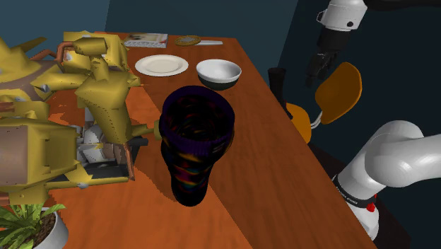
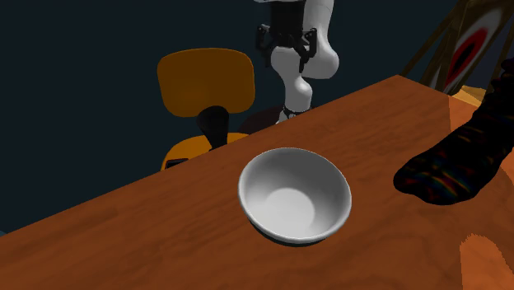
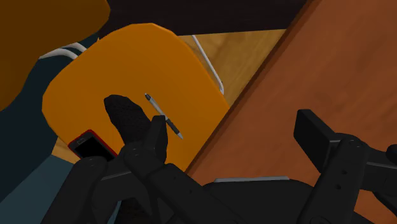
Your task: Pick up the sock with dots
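A big dark sock (image 1: 194,141) with coloured specks lies in the middle of the wooden table (image 1: 283,184); its toe end (image 2: 461,165) reaches in from the second exterior view's right. A smaller black sock (image 3: 127,114) with a fine dotted weave lies on the orange chair's seat (image 3: 127,70), and shows as a dark shape (image 1: 278,78) (image 2: 216,123) by the table's edge. My gripper (image 1: 316,67) (image 2: 286,41) hangs off the table, above that chair. It (image 3: 232,137) is open with nothing between its fingers, and the small sock lies just past one fingertip (image 3: 153,137).
A pen (image 3: 163,116) and a red-edged phone (image 3: 92,145) lie on the seat by the small sock. On the table stand a white bowl (image 1: 218,72) (image 2: 294,196), a plate (image 1: 162,65), bulky yellow machinery (image 1: 99,92) and a potted plant (image 1: 28,223).
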Motion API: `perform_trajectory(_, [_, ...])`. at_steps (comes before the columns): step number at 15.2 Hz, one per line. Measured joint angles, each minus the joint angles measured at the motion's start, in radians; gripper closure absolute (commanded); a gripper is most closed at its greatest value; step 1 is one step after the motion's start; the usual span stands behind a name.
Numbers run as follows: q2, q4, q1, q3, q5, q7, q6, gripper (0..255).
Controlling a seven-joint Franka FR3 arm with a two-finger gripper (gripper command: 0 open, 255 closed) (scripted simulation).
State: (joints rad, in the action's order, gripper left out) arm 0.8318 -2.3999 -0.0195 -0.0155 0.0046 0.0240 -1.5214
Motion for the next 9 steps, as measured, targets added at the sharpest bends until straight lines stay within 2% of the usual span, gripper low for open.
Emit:
perform_trajectory(2, [-0.019, 0.008, 0.003, -0.006, -0.003, -0.003, -0.008, 0])
perform_trajectory(9, [-0.284, 0.178, 0.039, -0.083, -0.025, -0.042, -0.061, 0])
